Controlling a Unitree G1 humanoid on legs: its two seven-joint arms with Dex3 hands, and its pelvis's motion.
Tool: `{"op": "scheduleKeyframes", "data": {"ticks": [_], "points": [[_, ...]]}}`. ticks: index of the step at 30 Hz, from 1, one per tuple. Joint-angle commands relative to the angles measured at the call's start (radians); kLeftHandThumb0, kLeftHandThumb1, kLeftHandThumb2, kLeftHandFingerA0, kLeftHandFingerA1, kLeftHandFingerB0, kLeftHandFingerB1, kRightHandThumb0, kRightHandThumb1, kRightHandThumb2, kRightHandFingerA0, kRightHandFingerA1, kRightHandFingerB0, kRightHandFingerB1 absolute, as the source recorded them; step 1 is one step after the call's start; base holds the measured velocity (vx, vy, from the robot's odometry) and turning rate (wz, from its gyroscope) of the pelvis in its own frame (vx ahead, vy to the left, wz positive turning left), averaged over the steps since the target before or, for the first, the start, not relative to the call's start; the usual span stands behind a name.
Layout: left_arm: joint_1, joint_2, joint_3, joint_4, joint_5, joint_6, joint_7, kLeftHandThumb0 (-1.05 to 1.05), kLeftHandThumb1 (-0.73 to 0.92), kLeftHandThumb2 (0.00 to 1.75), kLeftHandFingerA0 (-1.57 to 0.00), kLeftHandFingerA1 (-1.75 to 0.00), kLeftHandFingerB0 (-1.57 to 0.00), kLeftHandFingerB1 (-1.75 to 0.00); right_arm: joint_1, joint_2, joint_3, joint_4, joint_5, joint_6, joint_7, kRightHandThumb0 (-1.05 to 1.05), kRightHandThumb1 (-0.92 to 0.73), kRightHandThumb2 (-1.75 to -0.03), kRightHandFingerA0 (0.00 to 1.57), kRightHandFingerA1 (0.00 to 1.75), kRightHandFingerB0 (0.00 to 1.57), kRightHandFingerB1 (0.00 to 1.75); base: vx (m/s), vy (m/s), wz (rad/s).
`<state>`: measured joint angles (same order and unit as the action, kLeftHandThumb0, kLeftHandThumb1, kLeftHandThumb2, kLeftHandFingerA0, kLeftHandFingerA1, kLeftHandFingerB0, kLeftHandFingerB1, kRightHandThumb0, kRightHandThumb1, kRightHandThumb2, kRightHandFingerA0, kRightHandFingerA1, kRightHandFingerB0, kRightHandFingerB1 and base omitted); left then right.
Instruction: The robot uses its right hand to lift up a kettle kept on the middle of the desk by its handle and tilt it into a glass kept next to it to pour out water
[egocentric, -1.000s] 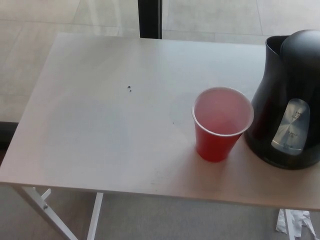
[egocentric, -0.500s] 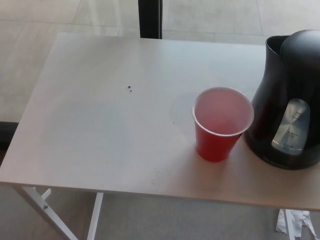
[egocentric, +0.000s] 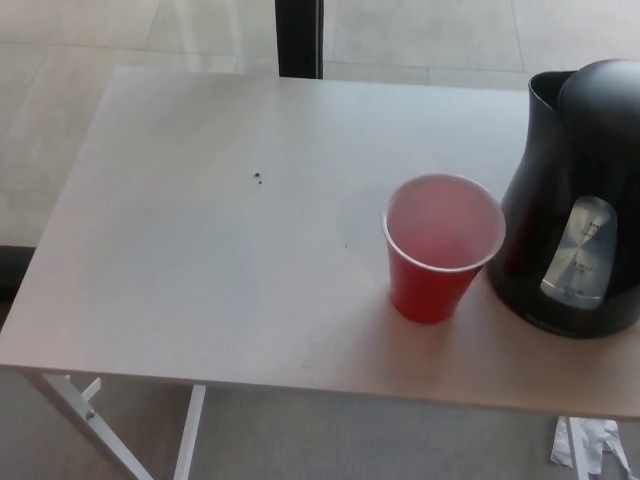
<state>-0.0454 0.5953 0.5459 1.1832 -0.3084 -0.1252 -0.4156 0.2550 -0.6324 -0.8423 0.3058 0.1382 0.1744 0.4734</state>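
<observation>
A black kettle (egocentric: 575, 190) stands upright at the right edge of the head view, on the pale desk (egocentric: 200, 250). Its spout points to the upper left and a clear water window shows on its side; the handle is cut off by the picture's edge. Just left of the kettle stands a red plastic cup (egocentric: 440, 250), upright, with a whitish inside, close to the kettle's base. Neither of my hands shows.
A small dark speck (egocentric: 259, 179) lies on the desk's left-middle. A black post (egocentric: 299, 38) rises behind the desk's far edge. White desk legs (egocentric: 95, 420) show below the front edge, and crumpled white paper (egocentric: 590, 445) lies on the floor at the lower right.
</observation>
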Motion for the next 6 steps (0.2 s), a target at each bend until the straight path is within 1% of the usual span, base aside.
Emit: {"op": "scheduleKeyframes", "data": {"ticks": [1, 2, 3, 4, 5, 6], "points": [[0.018, 0.101, 0.131, -0.183, -0.174, 0.002, -0.260, -0.80, 0.76, 0.63, -0.31, -0.54, -0.25, -0.45, 0.108, 0.005, -0.307, 0.039, 0.251, -0.198, 0.108, -0.76, -0.65, -0.59, 0.00, 0.73, 0.00, 0.35, 0.00, 0.000, 0.00], [0.030, 0.108, 0.150, -0.188, -0.184, 0.006, -0.261, -0.76, 0.60, 0.99, -0.25, -0.59, -0.18, -0.54, 0.098, -0.019, -0.313, 0.067, 0.244, -0.198, 0.102, -0.88, -0.65, -0.61, 0.00, 0.66, 0.00, 0.25, 0.00, 0.000, 0.00], [0.027, 0.128, 0.178, -0.159, -0.189, 0.002, -0.251, -0.76, 0.78, 0.64, -0.28, -0.55, -0.21, -0.48, 0.083, -0.051, -0.339, 0.105, 0.248, -0.172, 0.086, -0.83, -0.51, -0.91, 0.05, 0.58, 0.00, 0.26, 0.00, 0.000, 0.00], [0.026, 0.153, 0.206, -0.096, -0.190, -0.011, -0.242, -0.75, 0.79, 0.65, -0.23, -0.52, -0.21, -0.47, 0.075, -0.088, -0.368, 0.182, 0.238, -0.184, 0.056, -0.83, -0.66, -0.61, 0.00, 0.71, 0.00, 0.27, 0.00, 0.000, 0.00], [0.041, 0.170, 0.229, -0.073, -0.189, -0.018, -0.224, -0.74, 0.82, 0.65, -0.24, -0.52, -0.21, -0.47, 0.062, -0.117, -0.400, 0.247, 0.241, -0.173, 0.021, -0.81, -0.51, -0.95, 0.00, 0.54, 0.00, 0.33, 0.00, 0.000, 0.00], [0.050, 0.171, 0.238, -0.072, -0.191, -0.014, -0.219, -0.74, 0.83, 0.65, -0.26, -0.55, -0.21, -0.49, 0.058, -0.125, -0.411, 0.270, 0.243, -0.168, 0.008, -0.86, -0.53, -0.95, 0.00, 0.51, 0.00, 0.28, 0.00, 0.000, 0.00]]}}
